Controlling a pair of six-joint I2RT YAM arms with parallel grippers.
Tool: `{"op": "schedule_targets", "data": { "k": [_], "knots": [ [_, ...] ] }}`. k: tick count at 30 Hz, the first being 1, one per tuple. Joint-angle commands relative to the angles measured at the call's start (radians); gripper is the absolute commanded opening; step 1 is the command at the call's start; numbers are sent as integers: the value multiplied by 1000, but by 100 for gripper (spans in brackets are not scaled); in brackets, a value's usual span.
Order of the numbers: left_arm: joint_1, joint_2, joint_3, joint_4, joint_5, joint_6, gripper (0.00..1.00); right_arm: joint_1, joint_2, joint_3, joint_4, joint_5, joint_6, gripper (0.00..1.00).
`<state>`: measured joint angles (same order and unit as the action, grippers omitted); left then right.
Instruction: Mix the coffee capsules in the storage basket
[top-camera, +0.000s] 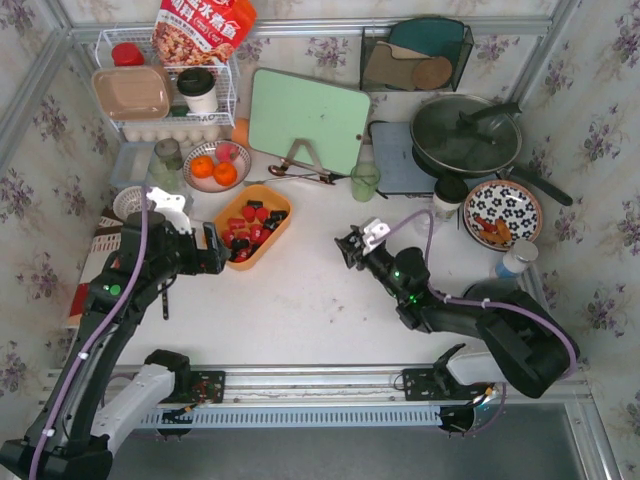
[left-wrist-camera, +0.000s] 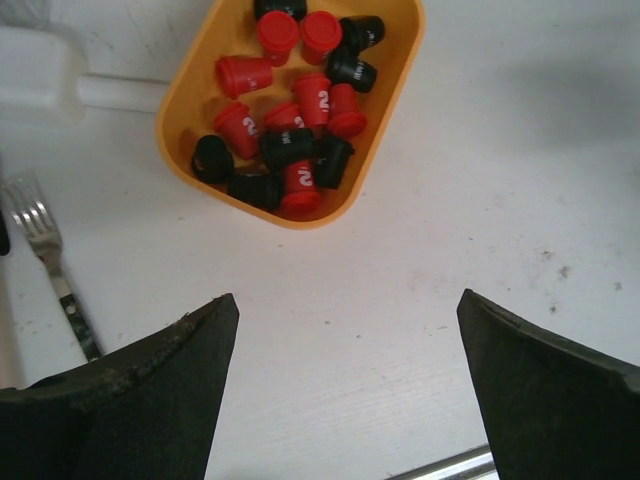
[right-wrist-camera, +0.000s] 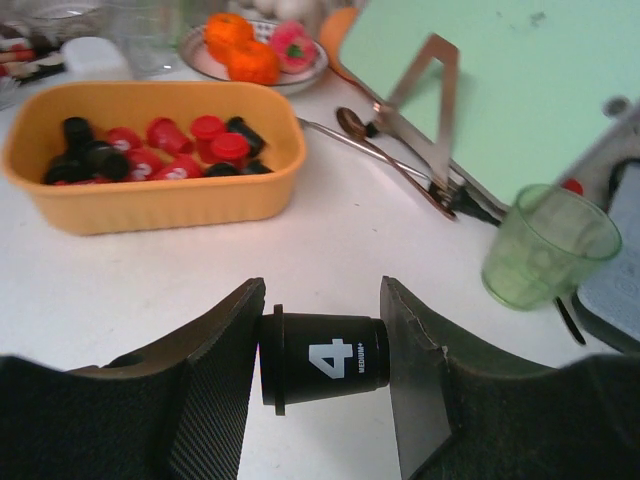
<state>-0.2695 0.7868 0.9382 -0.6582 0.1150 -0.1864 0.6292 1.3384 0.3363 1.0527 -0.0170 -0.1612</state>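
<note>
The right tool (right-wrist-camera: 322, 335) pinches one black coffee capsule (right-wrist-camera: 330, 360) end to end; it is probably light, stiff and slick, safest gripped across its body. The storage basket (right-wrist-camera: 150, 205) of red and black capsules (left-wrist-camera: 290, 110) sits ahead-left of it, just beyond the wide-open, empty left tool (left-wrist-camera: 345, 300).

We observe a white tabletop (top-camera: 330, 310) beneath the left gripper (top-camera: 218, 250) and the right gripper (top-camera: 347, 250). Floral wallpaper (top-camera: 600, 150) stands ahead of both and outboard of each. A metal rail (top-camera: 330, 372) runs behind them. Lighting appears even, possibly overhead.
</note>
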Motion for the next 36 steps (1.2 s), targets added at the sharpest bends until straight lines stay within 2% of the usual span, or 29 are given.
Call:
{"op": "schedule_targets", "data": {
  "k": [1,7,14,19,24,36],
  "knots": [
    [-1,14,-1,46,97,-63,91,44,-43,-68,170,-70,-102,37],
    [-60,101,42,57,167,-144,86,133,-107,-131,167,-80,-269,37],
    [-336,212,106,120,42,-129,85,216,-151,-223,236,-113,-413,38],
    [-462,324,127,198,40,-121,84,273,-169,-280,307,-105,-496,38],
    [-570,429,175,228,45,-88,82,305,-211,-297,274,-87,-552,38],
    [-697,524,157,380,34,-106,81,317,-308,-316,167,-97,-607,38]
  ]
}}
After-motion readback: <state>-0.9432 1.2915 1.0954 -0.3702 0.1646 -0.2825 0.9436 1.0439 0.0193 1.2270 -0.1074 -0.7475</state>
